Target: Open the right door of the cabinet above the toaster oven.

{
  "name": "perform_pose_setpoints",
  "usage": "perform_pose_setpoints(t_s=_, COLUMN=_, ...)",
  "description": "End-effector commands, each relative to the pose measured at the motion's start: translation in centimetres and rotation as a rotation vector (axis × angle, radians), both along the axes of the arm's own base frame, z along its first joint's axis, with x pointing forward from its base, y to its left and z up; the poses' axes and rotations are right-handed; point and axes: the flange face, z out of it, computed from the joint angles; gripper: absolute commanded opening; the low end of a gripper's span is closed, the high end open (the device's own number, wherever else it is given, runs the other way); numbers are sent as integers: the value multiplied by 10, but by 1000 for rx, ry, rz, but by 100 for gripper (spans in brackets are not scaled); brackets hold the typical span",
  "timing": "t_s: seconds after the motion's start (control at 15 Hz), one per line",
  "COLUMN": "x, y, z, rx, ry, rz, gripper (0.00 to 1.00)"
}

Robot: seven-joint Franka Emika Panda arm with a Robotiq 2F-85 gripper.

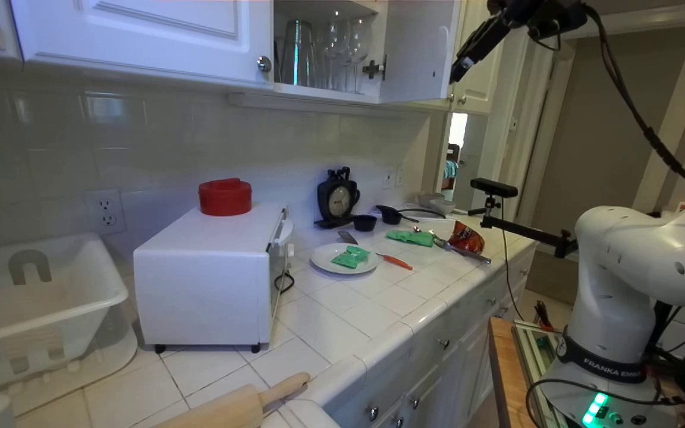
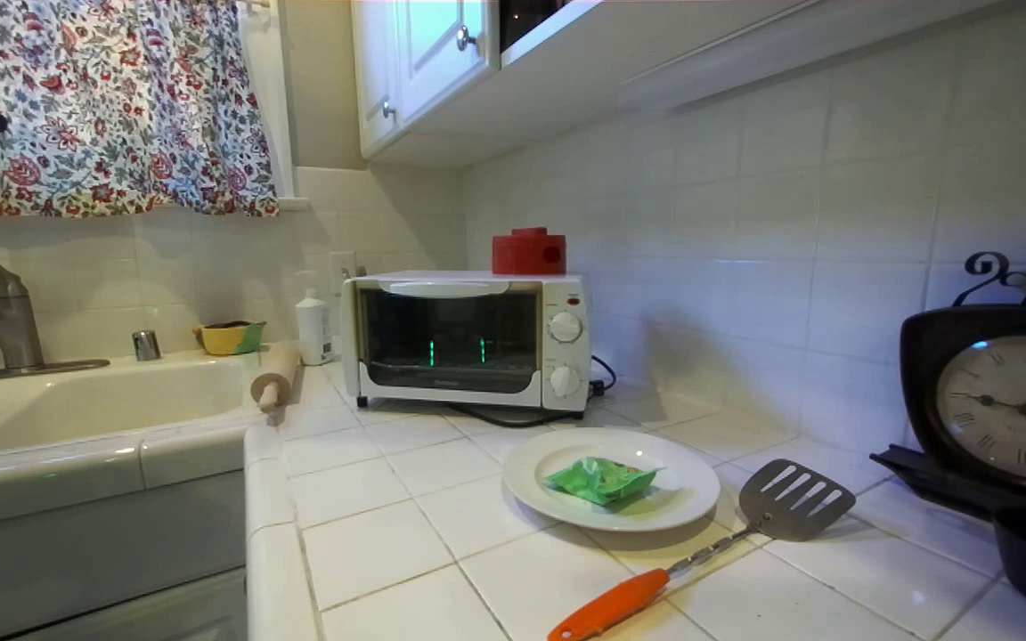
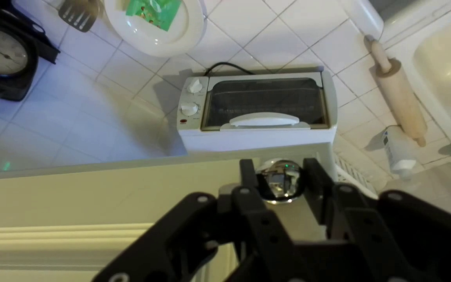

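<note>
The white cabinet (image 1: 327, 93) stands open on its right side in an exterior view, with clear glasses on its shelf. The right door (image 1: 418, 50) is swung outward from its hinge. Its pale face (image 3: 92, 199) also shows in the wrist view. My gripper (image 1: 460, 70) is at the door's outer edge. In the wrist view my gripper (image 3: 278, 166) has its two black fingers closed around the shiny round knob (image 3: 284, 179). The white toaster oven (image 1: 200, 291) stands on the counter below. It also shows in an exterior view (image 2: 451, 338) and in the wrist view (image 3: 257, 137).
The cabinet's left door (image 1: 152, 41) is shut. A red container (image 1: 225, 197) sits on the toaster oven. A white dish rack (image 1: 45, 297), a rolling pin (image 1: 241, 407), a plate (image 1: 321, 261) and a black clock (image 1: 338, 199) are on the counter. A camera (image 1: 494, 188) is mounted near the robot.
</note>
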Motion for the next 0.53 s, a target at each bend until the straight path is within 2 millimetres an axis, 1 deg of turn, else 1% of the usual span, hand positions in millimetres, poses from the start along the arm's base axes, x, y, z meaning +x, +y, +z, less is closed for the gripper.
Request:
perform_pose_setpoints(t_s=0.0, x=-13, y=-17, z=12, rx=-45, ry=83, rz=36, gripper=10)
perform_pose_setpoints(t_s=0.07, x=-17, y=-22, z=14, rx=-57, ry=93, rz=43, gripper=27)
perform_pose_setpoints(t_s=0.13, x=-21, y=-28, z=17, rx=-65, ry=107, rz=52, gripper=59)
perform_pose_setpoints(t_s=0.2, x=-25, y=-33, z=19, rx=-71, ry=116, rz=68, gripper=59)
perform_pose_setpoints(t_s=0.33, x=-34, y=-43, z=23, rx=-88, ry=134, rz=90, gripper=71)
perform_pose_setpoints(t_s=0.4, x=-39, y=-48, z=25, rx=-95, ry=143, rz=107, gripper=79)
perform_pose_setpoints(t_s=0.47, x=-44, y=-52, z=29, rx=-100, ry=151, rz=121, gripper=85)
